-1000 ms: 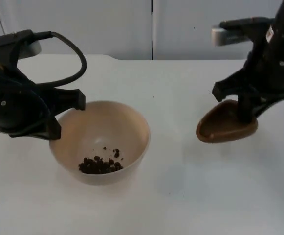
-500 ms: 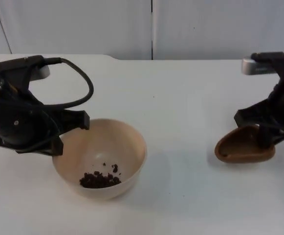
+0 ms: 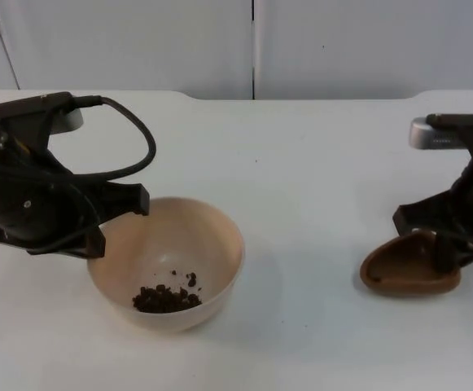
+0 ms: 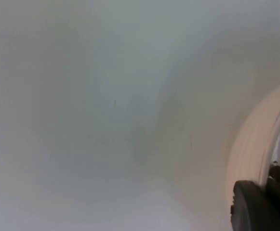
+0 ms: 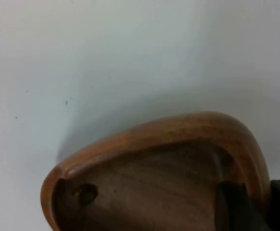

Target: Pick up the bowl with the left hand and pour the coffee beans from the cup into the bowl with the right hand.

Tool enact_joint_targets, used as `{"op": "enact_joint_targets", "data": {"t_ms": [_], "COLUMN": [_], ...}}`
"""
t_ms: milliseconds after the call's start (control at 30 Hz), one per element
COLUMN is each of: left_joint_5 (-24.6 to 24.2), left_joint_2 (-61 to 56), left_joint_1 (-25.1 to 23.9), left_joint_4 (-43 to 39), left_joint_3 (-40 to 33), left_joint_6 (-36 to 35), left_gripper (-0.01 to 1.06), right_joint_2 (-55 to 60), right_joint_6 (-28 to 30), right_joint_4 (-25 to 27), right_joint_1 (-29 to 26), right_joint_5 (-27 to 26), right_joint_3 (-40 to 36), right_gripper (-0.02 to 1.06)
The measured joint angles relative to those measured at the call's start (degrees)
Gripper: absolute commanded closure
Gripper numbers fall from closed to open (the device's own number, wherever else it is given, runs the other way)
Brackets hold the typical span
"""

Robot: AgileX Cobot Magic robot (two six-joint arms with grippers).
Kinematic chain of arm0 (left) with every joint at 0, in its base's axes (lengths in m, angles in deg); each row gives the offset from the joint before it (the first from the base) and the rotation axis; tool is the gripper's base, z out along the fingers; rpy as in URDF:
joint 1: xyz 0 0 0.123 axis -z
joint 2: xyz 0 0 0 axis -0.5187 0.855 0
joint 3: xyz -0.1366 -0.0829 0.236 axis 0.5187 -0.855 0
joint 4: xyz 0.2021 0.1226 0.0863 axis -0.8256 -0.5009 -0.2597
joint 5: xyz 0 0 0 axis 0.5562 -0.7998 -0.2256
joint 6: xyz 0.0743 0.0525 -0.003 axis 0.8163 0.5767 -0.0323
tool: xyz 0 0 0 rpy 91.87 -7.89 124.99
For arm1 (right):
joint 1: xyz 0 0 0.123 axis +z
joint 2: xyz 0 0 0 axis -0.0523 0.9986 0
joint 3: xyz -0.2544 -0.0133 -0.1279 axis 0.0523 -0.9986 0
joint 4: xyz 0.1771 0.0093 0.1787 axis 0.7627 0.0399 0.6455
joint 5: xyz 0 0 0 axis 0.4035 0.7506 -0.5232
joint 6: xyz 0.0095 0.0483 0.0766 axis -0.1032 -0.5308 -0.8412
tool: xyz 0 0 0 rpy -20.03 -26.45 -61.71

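The bowl (image 3: 168, 262) sat on the table (image 3: 301, 163) at the left, toward the near edge, with the beans (image 3: 166, 299) lying in its bottom on the near side. The left gripper (image 3: 98, 224) was at the bowl's left rim, its fingers closed over the rim; in the left wrist view a fingertip (image 4: 260, 207) lay inside the bowl (image 4: 255, 144). The cup (image 3: 409, 265) was well apart at the right, with its mouth facing up. The right gripper (image 3: 441, 248) gripped the cup's right rim, one finger (image 5: 233, 207) inside the cup (image 5: 154, 168). The wall (image 3: 252, 45) stood at the far side.
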Motion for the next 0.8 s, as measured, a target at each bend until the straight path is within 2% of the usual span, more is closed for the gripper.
{"op": "enact_joint_targets", "data": {"t_ms": [300,633,733,767,800], "left_joint_5": [0.1,0.1,0.1,0.1,0.1], "left_joint_2": [0.0,0.0,0.0,0.0,0.0], "left_joint_1": [0.0,0.0,0.0,0.0,0.0], "left_joint_4": [0.0,0.0,0.0,0.0,0.0], "left_joint_3": [0.0,0.0,0.0,0.0,0.0], "left_joint_6": [0.0,0.0,0.0,0.0,0.0], "left_gripper": [1.05,1.05,0.93,0.93,0.86], "right_joint_2": [0.0,0.0,0.0,0.0,0.0], "right_joint_6": [-0.36,-0.5,-0.82,-0.91,-1.04], "right_joint_4": [0.0,-0.97,-1.06,-1.06,-1.06], "right_joint_1": [0.0,0.0,0.0,0.0,0.0], "right_joint_5": [-3.43,-3.87,-3.87,-3.87,-3.87], "right_joint_3": [-2.85,-2.95,-2.95,-2.95,-2.95], "right_gripper": [1.04,1.04,1.04,1.04,1.04]}}
